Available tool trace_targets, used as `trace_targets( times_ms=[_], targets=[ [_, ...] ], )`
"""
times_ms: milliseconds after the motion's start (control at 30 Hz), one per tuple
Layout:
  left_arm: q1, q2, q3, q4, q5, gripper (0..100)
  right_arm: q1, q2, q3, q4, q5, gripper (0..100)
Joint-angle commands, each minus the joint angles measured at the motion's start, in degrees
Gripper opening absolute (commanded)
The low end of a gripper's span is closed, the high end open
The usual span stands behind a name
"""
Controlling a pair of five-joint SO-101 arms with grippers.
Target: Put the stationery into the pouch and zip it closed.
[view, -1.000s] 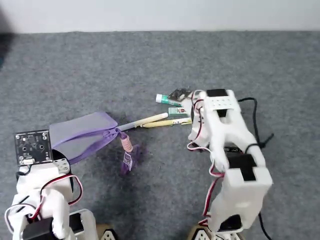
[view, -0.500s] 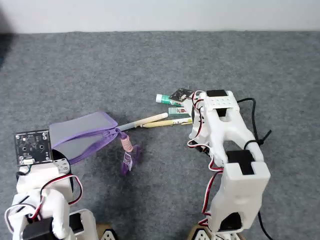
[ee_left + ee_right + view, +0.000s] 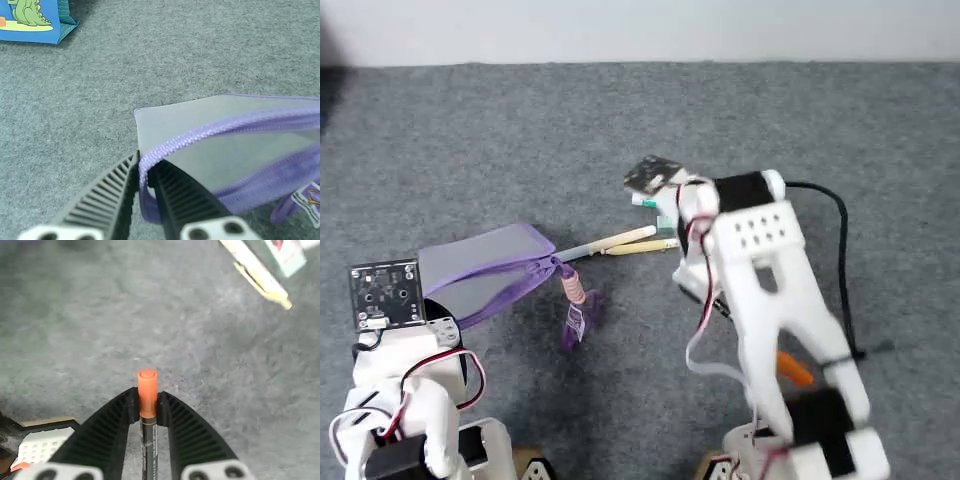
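The orange-capped pen [image 3: 147, 382] sits upright between the jaws of the right gripper [image 3: 148, 399], which is clamped on the cap itself and is raised above bare bench [image 3: 470, 130]. The pouch [image 3: 485, 268] lies flat, well apart from that pen, toward the left arm. The left gripper [image 3: 143, 167] is pinched together on the corner of the pouch's purple zip edge. The loose stationery [image 3: 625, 240], pencils and a green-ended piece, lies between the pouch and the right arm, with the pencil tips just at the zip end. The zip pull [image 3: 575, 312] trails onto the bench beside them.

The grip on the pen is narrow and near one end, so I judge it could swivel or slide out on the way across. The pouch mouth looks shallow and is held at one corner only. A pen pushed in at a slant would likely catch the fabric, drag the pouch or tug it out of the clamp, and a low pass could scatter the pencils.

The high view gives the whole layout of pouch, pencils and both arms, but neither grip. Each wrist view shows its own clamp plainly. The left one also shows the zip's two sides lying apart and a dinosaur-printed box [image 3: 30, 20] beyond the pouch.
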Motion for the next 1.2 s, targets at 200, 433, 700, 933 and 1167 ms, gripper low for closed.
trace_targets(
  times_ms=[200,433,700,933,1167],
  targets=[
    [-0.35,0.7,-0.66,0.18,10.46,1,-11.91,-24.66,-1.14,2.51,-12.48,0.8],
    [-0.09,0.88,-0.31,0.18,14.59,1,-16.75,-28.7,-1.23,-0.57,-22.77,0.9],
    [-0.18,0.88,-0.57,0.09,16.88,1,-16.84,-28.18,-6.07,-9.01,-23.3,0.8],
    [-0.35,0.88,-0.57,0.09,19.96,1,-30.02,-31.96,-6.24,-15.08,-29.8,0.8],
    [-0.35,0.88,-0.31,-0.18,21.45,1,-35.12,-41.63,0.35,-27.74,-36.92,0.8]
  ],
)
